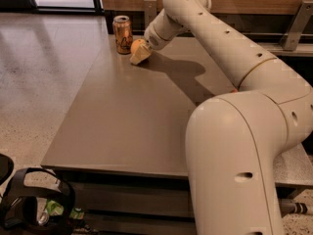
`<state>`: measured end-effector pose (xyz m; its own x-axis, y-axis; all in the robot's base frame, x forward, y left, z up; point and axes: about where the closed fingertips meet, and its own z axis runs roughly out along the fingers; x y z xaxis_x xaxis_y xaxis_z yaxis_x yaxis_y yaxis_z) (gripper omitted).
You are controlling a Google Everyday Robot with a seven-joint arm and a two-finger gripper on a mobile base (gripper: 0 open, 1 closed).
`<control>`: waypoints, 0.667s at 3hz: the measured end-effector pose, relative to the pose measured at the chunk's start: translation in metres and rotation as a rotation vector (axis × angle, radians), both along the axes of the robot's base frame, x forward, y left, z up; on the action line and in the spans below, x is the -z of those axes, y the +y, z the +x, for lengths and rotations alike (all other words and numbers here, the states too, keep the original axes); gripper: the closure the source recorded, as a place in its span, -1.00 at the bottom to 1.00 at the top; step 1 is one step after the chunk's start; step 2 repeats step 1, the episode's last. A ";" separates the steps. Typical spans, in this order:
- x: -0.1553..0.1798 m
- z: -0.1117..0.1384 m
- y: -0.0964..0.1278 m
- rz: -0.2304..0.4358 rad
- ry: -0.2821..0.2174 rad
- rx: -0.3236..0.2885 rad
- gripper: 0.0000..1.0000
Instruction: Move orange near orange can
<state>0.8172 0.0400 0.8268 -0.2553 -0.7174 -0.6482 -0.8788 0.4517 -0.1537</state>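
The orange can [122, 34] stands upright at the far left corner of the grey table [127, 121]. The orange [137, 45] is just to the right of the can, a small gap apart, low over the table surface. My gripper [140, 53] reaches in from the right at the end of the long cream arm. Its pale fingers [141, 58] are open at the orange and hide its lower and right side. I cannot tell whether the orange touches the table.
My arm's large cream links [244, 146] fill the right half of the view above the table. A wooden wall and metal brackets [296, 26] run behind the table. A black-rimmed object [34, 204] sits on the floor at the lower left.
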 end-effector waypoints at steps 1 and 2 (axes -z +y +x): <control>0.001 0.000 0.001 0.000 0.002 -0.001 -1.00; 0.001 0.000 0.001 0.000 0.002 -0.001 -1.00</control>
